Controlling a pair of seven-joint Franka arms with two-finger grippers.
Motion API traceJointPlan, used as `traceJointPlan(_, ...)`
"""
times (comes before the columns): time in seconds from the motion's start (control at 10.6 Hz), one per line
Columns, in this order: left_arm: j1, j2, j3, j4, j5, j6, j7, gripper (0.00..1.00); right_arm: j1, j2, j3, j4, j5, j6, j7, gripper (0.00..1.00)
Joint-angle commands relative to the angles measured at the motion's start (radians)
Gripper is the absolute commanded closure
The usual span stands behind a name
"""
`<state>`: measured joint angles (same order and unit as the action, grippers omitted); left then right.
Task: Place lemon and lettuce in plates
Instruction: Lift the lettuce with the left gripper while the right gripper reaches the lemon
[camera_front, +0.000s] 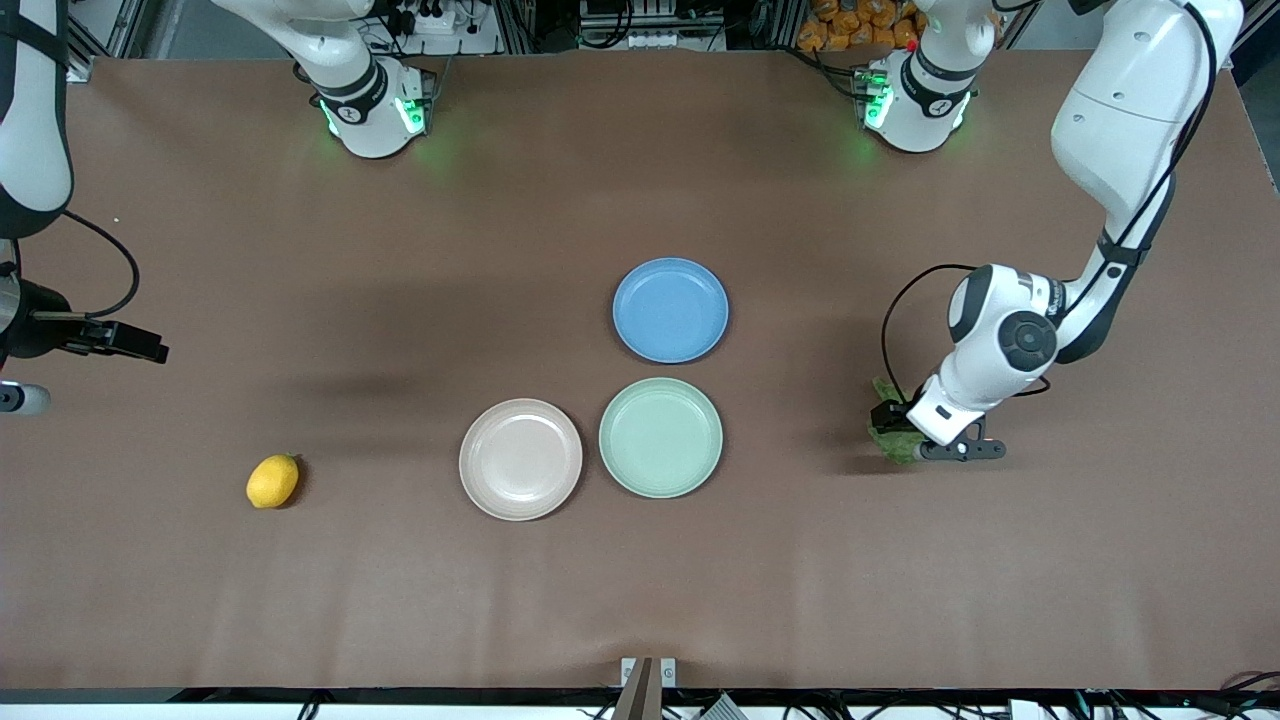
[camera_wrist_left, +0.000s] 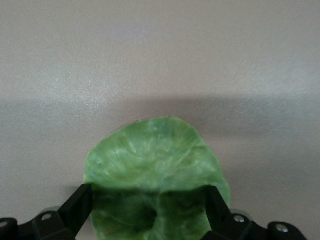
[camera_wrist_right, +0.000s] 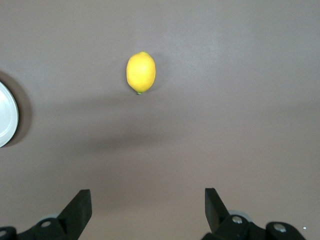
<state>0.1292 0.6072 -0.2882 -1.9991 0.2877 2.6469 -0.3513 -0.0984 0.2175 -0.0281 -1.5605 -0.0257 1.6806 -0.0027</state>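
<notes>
The lettuce lies on the table toward the left arm's end, beside the mint green plate. My left gripper is low over it, open, with a finger on each side of the leaf; the fingers do not squeeze it. The lemon lies on the table toward the right arm's end, apart from the pink-beige plate. My right gripper is open and empty above bare table, well short of the lemon. Both plates hold nothing.
A blue plate sits just farther from the front camera than the mint plate, also holding nothing. The pink plate's rim shows at the edge of the right wrist view. The right arm's hand is at the table's end.
</notes>
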Motion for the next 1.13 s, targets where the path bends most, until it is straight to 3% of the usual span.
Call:
traceJointPlan(0.0,-0.008,0.022,0.006,0.008,0.189,0.016,-0.119,0.0,-0.05,0.019,0.007,0.025,0.004,-0.007,-0.031,0.0)
traceJointPlan(0.19,-0.008,0.031,0.008,0.017,0.214,0.012,-0.124,0.41,-0.067,0.039,0.005,0.025,0.0,0.014,-0.046,0.0)
traceJointPlan(0.47,-0.006,0.043,0.008,0.022,0.215,0.011,-0.124,0.83,-0.095,0.13,0.005,0.025,0.003,0.135,-0.048,0.0)
traceJointPlan(0.66,-0.008,0.048,0.009,0.037,0.215,0.008,-0.117,1.0,-0.095,0.174,0.005,0.025,0.003,0.203,-0.065,0.0)
traceJointPlan(0.85,-0.008,0.046,0.008,0.059,0.215,-0.03,-0.109,1.0,-0.093,0.216,0.005,0.026,0.003,0.252,-0.063,0.0)
traceJointPlan(1.04,-0.016,0.04,0.003,0.126,0.217,-0.158,-0.103,1.0,-0.072,0.284,0.011,0.026,0.003,0.336,-0.053,0.0)
